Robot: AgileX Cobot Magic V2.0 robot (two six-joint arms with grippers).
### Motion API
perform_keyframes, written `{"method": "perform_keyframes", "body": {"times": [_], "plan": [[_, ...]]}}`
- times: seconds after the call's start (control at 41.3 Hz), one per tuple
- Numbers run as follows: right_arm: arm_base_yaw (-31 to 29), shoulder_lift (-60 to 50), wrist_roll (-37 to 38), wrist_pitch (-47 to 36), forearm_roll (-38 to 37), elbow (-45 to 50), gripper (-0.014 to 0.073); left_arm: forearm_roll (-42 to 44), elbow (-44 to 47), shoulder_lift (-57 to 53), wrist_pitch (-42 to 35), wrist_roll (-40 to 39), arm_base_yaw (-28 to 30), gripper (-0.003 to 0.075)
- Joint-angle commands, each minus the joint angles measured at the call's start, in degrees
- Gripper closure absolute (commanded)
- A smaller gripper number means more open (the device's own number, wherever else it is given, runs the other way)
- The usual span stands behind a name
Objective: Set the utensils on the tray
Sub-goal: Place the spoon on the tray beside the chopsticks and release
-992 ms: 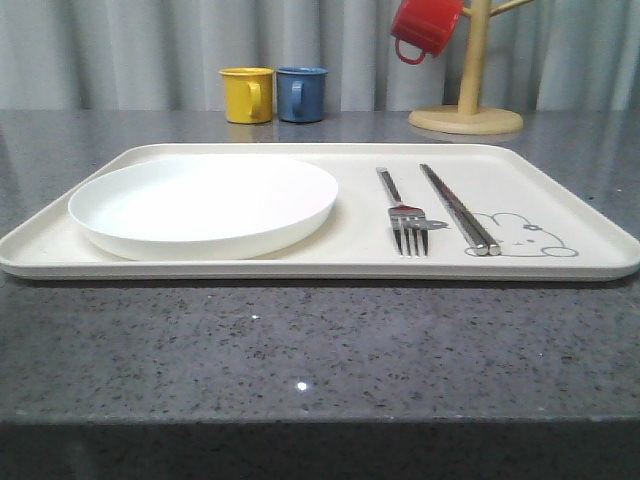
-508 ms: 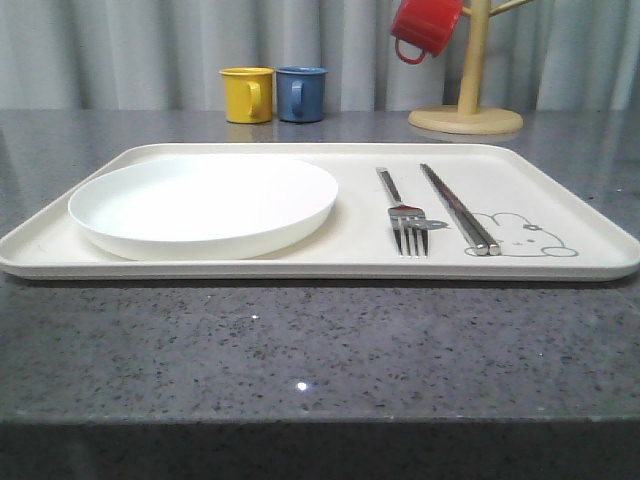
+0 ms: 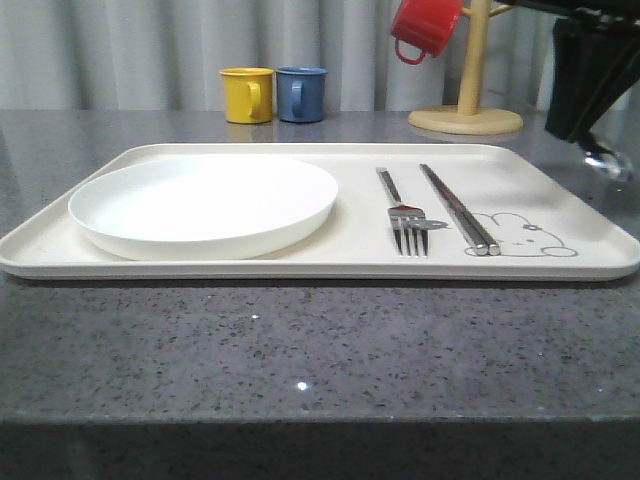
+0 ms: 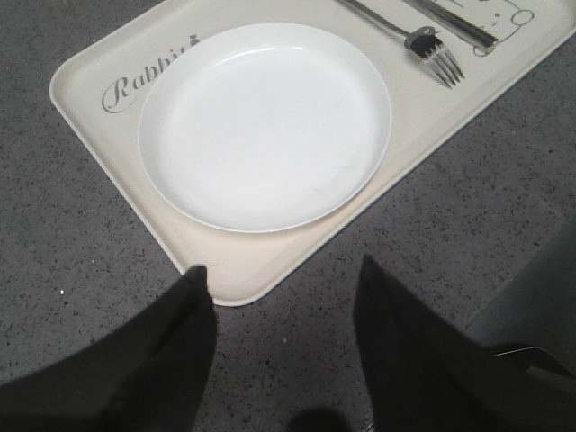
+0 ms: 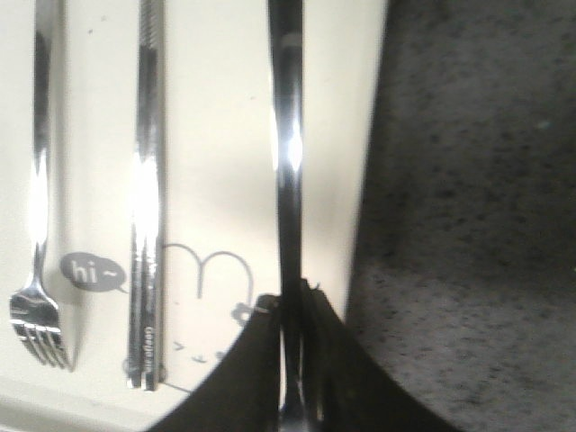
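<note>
The cream tray (image 3: 300, 262) lies across the table with a fork (image 3: 405, 215) and a pair of chopsticks (image 3: 458, 208) on its right half, next to the bunny drawing. My right gripper (image 3: 588, 135) hangs above the tray's right edge, shut on a spoon (image 3: 610, 165) whose bowl sticks out below it. In the right wrist view the gripper (image 5: 292, 297) clamps the spoon handle (image 5: 286, 162), which runs parallel to the chopsticks (image 5: 147, 225) and fork (image 5: 38, 225). My left gripper (image 4: 283, 288) stands open and empty over the table by the tray's (image 4: 90, 108) near corner.
A round white plate (image 3: 205, 205) takes up the tray's left half. Behind the tray stand a yellow mug (image 3: 247, 95) and a blue mug (image 3: 301, 94). A red mug (image 3: 425, 27) hangs on a wooden mug tree (image 3: 468, 100) at the back right.
My right arm has come into the front view at the upper right, carrying the spoon. Fork, chopsticks and plate have not moved.
</note>
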Motion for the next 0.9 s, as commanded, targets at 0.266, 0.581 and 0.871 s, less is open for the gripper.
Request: {"method": "perform_keyframes", "body": {"times": [0.266,0.581,0.871], "plan": [[2.39,4.59,8.85,2.04,0.85,-1.11,0.0556,-0.31,-1.4,-0.27,-4.05,-0.51,-0.41,0.0372],[2.39,3.12,8.59,1.79,-0.12,-1.18,0.037,-0.31,-1.4,-0.27,-4.05,-0.51,-0.41,0.0372],[2.99,-8.63,0.7,2.96,-1.43,-1.12,0.0316,-0.31,-1.4,-0.27,-4.05,-0.51,-0.41,0.0372]]}}
